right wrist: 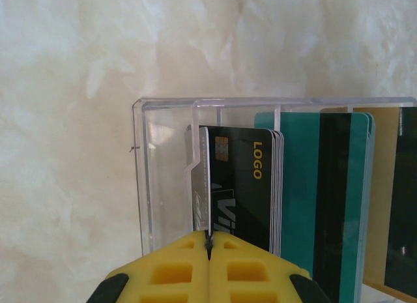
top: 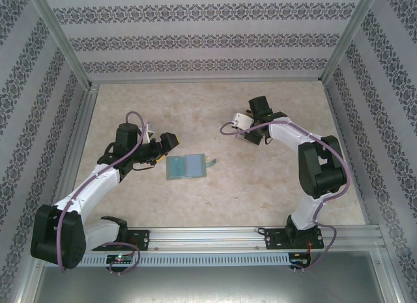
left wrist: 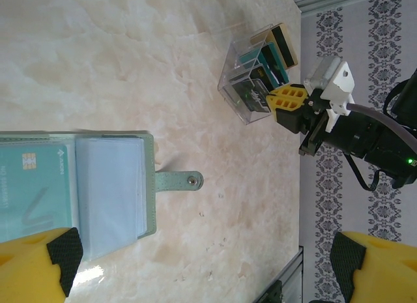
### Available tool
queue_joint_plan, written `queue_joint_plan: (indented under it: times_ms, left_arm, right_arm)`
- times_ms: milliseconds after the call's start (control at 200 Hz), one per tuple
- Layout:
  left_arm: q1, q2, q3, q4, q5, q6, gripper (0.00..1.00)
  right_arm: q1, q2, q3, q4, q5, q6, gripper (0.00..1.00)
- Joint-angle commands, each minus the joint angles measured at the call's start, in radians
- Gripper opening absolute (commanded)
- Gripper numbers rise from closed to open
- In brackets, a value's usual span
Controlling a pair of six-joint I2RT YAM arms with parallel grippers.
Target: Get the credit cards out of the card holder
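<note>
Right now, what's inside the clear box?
Cards standing on edge in the clear box: a grey card, a black card, teal cards, a gold card. The right hand covers their near ends.

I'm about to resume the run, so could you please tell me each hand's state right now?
Left hand: open, holding nothing.
Right hand: closed, apparently pinching a grey card by its edge.

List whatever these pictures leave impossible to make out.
Holder, left wrist view: left side cut off by the frame edge, so its cards cannot be counted.
Clear box, top view: covered by the right gripper.
Gold card, right wrist view: cut off by the right edge.
Grey card, right wrist view: the gripper hides its lower edge; grip unclear.
</note>
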Motion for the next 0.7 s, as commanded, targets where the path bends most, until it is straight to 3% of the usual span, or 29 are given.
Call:
queue_joint_plan:
  times_ms: [0, 180, 694]
  left_arm:
    - [0.012, -0.019, 0.005, -0.015, -0.005, 0.023, 0.99]
    - [0.013, -0.018, 0.001, -0.009, -0.004, 0.021, 0.99]
    - [0.013, -0.025, -0.012, 0.006, 0.002, 0.006, 0.99]
  right_arm:
    - [-0.005, 0.018, -0.003, 0.021, 0.041, 0.006, 0.04]
    - [-0.005, 0.016, 0.010, 0.031, 0.066, 0.024, 0.20]
    - [-0.012, 0.020, 0.052, 0.066, 0.179, 0.148, 0.21]
